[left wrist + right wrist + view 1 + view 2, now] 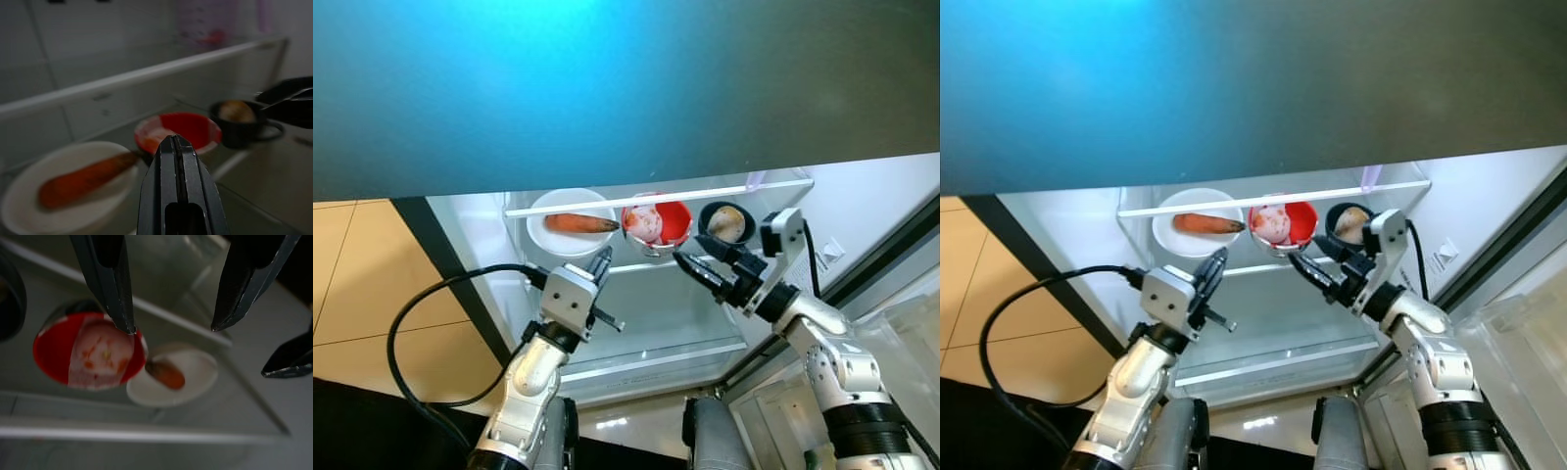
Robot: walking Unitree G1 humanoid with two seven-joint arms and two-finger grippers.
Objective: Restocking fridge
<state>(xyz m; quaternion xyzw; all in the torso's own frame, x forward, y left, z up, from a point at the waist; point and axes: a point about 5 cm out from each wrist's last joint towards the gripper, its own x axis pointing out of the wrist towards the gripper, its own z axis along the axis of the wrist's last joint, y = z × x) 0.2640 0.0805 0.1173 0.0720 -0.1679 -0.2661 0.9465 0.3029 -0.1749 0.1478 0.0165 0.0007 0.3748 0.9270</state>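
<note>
Ahead of the left gripper (603, 262) sat an orange carrot (580, 223) on a white plate (548, 238), a red bowl (676, 221) and a black cup (713, 217).

Left silver arm raised, black two-finger left gripper (603, 262) pointing up-forward, fingers pressed together. Right silver arm raised, elbow bent, black two-finger right gripper (689, 265) pointing inward-left, fingers spread apart.

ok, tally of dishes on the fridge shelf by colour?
White: 1, plate holding a carrot
Red: 1, bowl with food in it
Black: 1, cup with something pale inside
Total: 3 dishes
</note>
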